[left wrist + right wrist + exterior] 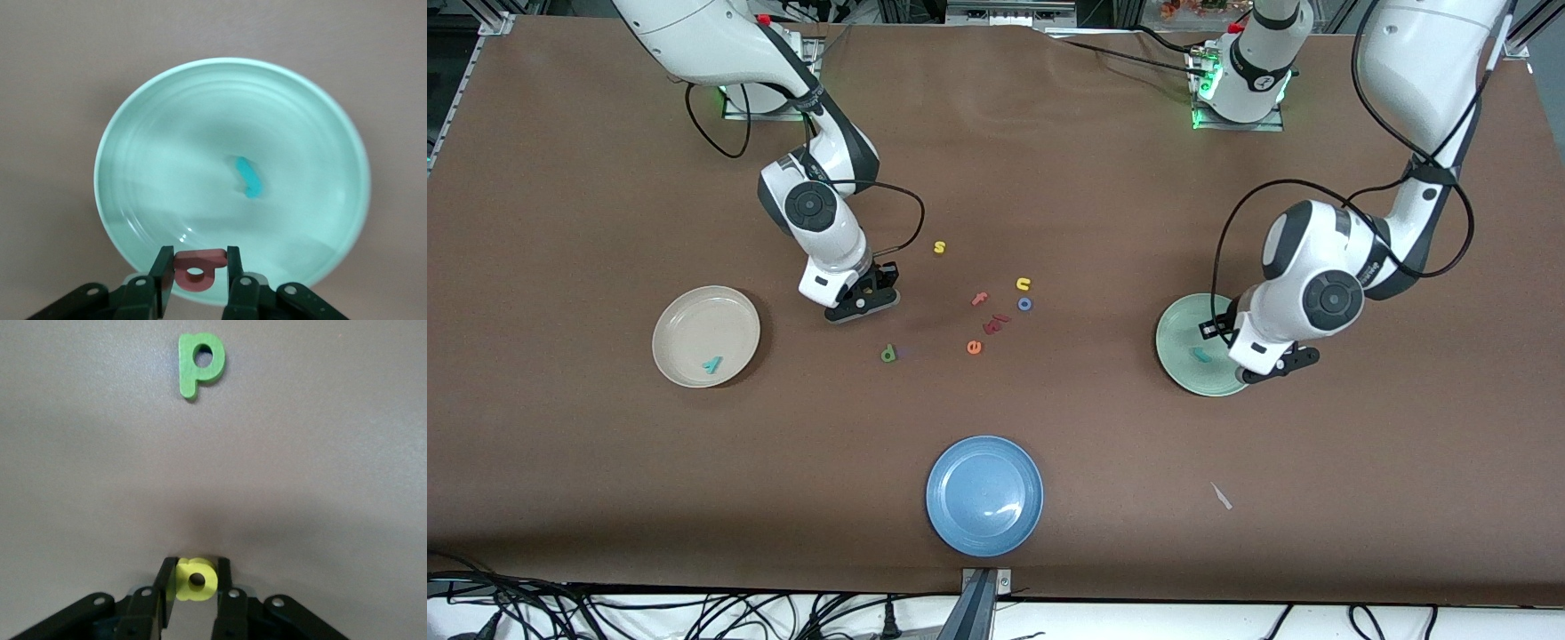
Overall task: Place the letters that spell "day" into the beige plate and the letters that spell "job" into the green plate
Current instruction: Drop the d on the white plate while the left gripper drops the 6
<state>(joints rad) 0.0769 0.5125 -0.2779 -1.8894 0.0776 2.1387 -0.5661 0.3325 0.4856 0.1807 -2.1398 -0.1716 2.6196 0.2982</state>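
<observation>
Over the green plate (1178, 342), at the left arm's end of the table, the left gripper (195, 283) hangs with its fingers clamped on the salmon-pink b (195, 268), held above the plate's rim; the teal j (249, 177) lies inside that plate, near its middle. Down at the brown table (1103, 178), between the beige plate (694, 324) and the scattered letters, the right gripper (193, 597) has its fingers pinched on the yellow a (195, 579), low at the table surface, though contact with the cloth cannot be told. The green d (199, 363) lies flat on the table nearer to the front camera than that gripper, apart from it. The teal y (711, 364) rests in the beige plate, toward its camera-side edge. The blue o (1024, 304) sits on the table just beside a yellow u (1023, 284), with a pink f (980, 299), a dark red piece (994, 322) and an orange e (974, 348) close by, and a yellow s (939, 247) farther from the camera. A blue plate (984, 495) lies nearest the front camera, well apart from both other plates
</observation>
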